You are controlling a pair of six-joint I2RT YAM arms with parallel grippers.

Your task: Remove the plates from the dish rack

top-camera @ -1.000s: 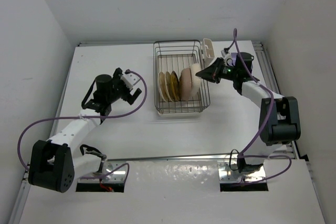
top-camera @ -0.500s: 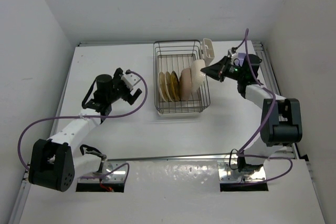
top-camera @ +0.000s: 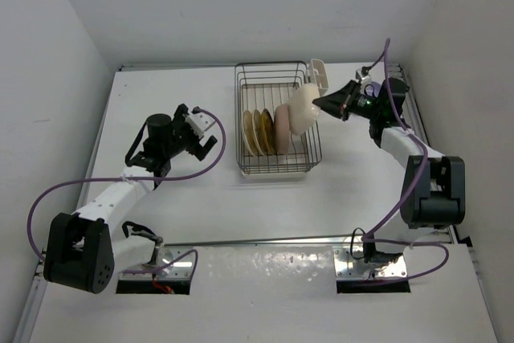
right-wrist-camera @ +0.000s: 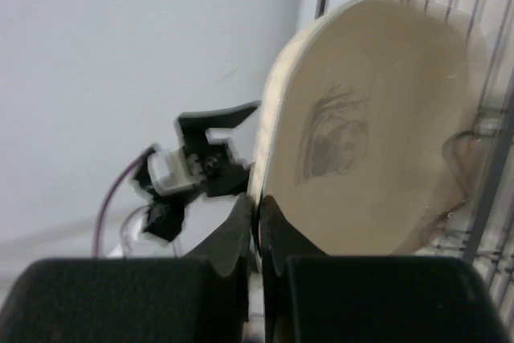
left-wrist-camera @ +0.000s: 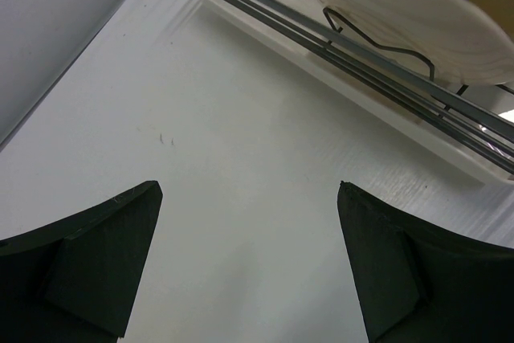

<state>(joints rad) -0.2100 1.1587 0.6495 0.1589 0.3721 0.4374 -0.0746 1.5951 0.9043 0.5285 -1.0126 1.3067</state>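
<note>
- The left arm [top-camera: 120, 190] reaches from its base at the near left corner towards the middle of the desk [top-camera: 177, 198], elbow low and wrist raised.
- The left claw [top-camera: 201, 138] hangs above bare desk, left of the dish rack and apart from it. Its jaws are spread wide with nothing between them; the left wrist view shows only white desk between the two dark fingers [left-wrist-camera: 96, 255].
- The dish rack [top-camera: 238, 110], a silver wire basket, sits at the far middle of the desk.
- Four plates stand on edge in the rack's near half: cream and yellow-gold plates [top-camera: 265, 132], then a pinkish-beige plate [top-camera: 283, 128].
- A white cutlery cup [top-camera: 318, 74] is clipped to the rack's far right corner.
- A larger pale beige plate [top-camera: 303, 108] is tilted above the rack's right side, just right of the standing plates. Whether it touches the wires cannot be told.
- The right claw [top-camera: 323, 103] is clamped tight on that plate's right edge, just near of the cup. The right wrist view, slightly blurred, shows the fingers pinching the rim.
- The right arm [top-camera: 397, 138] stretches from the near right towards the far side, wrist turned left at the rack.
</note>
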